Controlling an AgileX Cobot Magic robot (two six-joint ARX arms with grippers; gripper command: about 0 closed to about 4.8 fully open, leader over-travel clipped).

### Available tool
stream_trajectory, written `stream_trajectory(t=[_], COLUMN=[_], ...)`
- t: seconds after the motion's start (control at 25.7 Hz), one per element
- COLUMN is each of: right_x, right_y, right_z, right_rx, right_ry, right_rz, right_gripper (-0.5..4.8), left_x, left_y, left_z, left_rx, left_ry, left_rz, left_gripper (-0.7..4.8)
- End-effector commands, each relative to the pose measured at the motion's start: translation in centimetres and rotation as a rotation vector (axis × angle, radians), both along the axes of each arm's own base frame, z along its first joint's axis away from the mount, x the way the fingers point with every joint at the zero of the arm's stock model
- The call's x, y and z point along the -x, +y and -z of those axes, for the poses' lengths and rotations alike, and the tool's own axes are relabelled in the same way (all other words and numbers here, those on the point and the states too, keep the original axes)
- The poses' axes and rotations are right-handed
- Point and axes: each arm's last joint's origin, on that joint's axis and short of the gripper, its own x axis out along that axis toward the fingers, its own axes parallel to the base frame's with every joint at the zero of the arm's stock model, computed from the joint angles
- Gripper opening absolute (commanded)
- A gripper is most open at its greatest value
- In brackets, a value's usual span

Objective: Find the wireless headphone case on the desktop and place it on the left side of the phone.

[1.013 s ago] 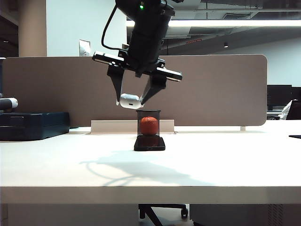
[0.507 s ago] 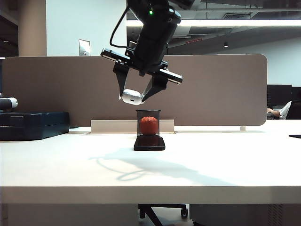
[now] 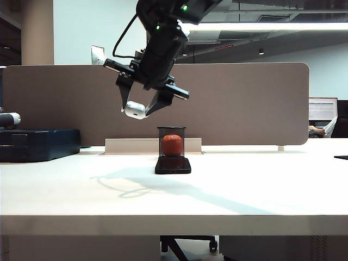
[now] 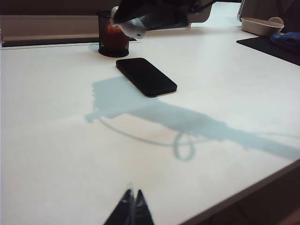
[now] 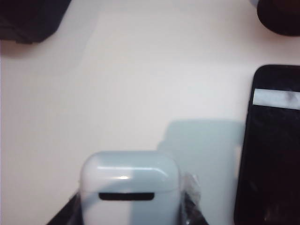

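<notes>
- No writing readable.
- Right gripper (image 3: 139, 106) clamps the wireless headphone case (image 3: 135, 111) in the air, at ten o'clock from the phone (image 3: 173, 165).
- Left gripper (image 4: 131, 209): fingertips together, low over bare desktop (image 3: 244, 190).

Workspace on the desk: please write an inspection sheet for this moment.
Surface: desktop off-white, arm shadow on it.
Job's things: wireless headphone case in the air, left of and above the phone; phone lies flat.
Clutter: black mesh cup with orange-red ball behind phone; dark blue box far left.
Grippers: right gripper shut on the case; left gripper shut, low over the desk.
Cables: black cable on right arm.
Surroundings: grey-brown partition, office behind.
</notes>
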Motion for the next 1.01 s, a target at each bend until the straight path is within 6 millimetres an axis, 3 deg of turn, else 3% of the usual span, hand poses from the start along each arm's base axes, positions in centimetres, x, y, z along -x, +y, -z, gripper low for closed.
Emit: stream_trajectory(t=[0.04,0.47,1.01], right_x=[-1.2,-4.8,-6.9], right_y=[0.1,0.5,0.3], right_z=[0.3,4.0,8.2], right_rx=[-0.013,-0.023,-0.013], right_ry=[-0.009,0.014,0.029], right_rz=[-0.002,0.006,0.03], right_gripper=[2.06,2.06,2.06], left_x=[0.0,0.0,0.0], left_y=[0.0,0.0,0.0], left_z=[-0.1,-0.1,-0.1], left_rx=[0.003,0.003,0.003], left_ry=[0.001,0.001,0.001], left_rz=[0.004,0.005,0.005], left_gripper=[-0.06,-0.05,-0.05])
